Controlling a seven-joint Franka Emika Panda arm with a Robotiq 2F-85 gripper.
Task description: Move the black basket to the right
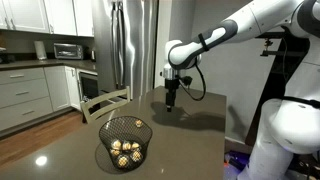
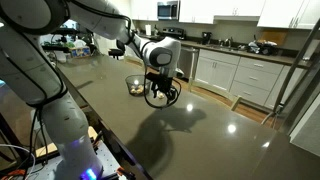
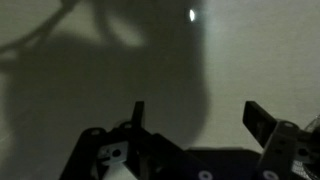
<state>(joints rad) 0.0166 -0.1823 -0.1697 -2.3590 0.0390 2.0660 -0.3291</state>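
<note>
The black basket (image 1: 126,141) is a round wire-mesh bowl holding several small pale round items. It stands on the dark countertop (image 1: 190,135) near the front edge in an exterior view and shows partly behind the arm in an exterior view (image 2: 135,85). My gripper (image 1: 172,102) hangs over the counter well beyond the basket, apart from it. In the wrist view the gripper (image 3: 196,115) is open and empty over bare counter; only a bit of the basket shows at the lower right edge of that view.
A steel refrigerator (image 1: 132,45), white cabinets (image 1: 25,95) and a toaster oven (image 1: 68,50) stand behind the counter. A chair back (image 1: 105,102) is at the counter's far side. The robot's white base (image 1: 290,130) is close by.
</note>
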